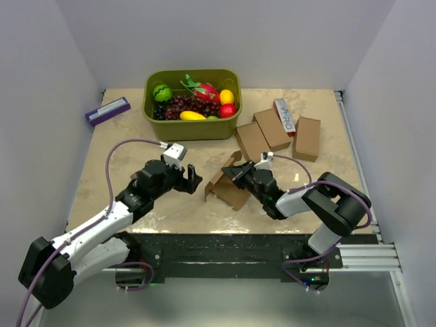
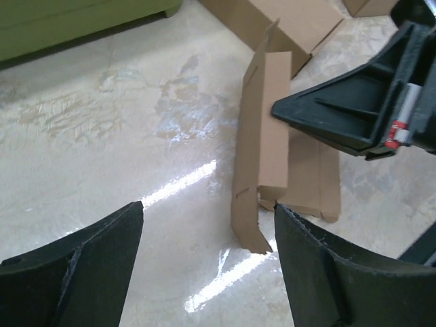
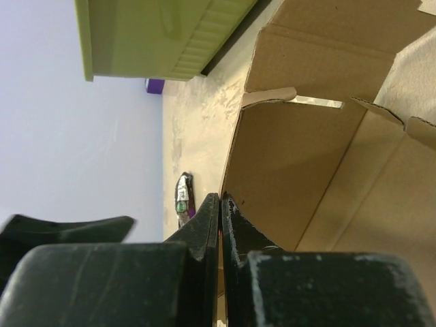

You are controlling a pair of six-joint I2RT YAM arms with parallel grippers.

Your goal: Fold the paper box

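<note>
The left gripper (image 1: 191,177) hangs released, its fingers (image 2: 102,272) spread wide and holding nothing, just short of the paper box (image 1: 228,187), which sits at the near middle of the table (image 1: 129,146). The right gripper (image 1: 231,170) is clenched, its two fingers (image 3: 204,228) pressed together on the edge of one thin panel of the box. The box is plain brown cardboard, only partly formed. One creased panel stands upright with a small notched flap at its foot, and the rest lies flat toward the right arm. Bare glossy tabletop lies open to the left of the box and behind it. Farther back on the right sit three folded brown cartons (image 1: 272,129), beside a white-and-red lettered carton (image 1: 287,116). At the far edge stands a green basket (image 1: 194,129) of fruit, and a purple-and-white box (image 1: 107,110) lies toward the far left corner.
</note>
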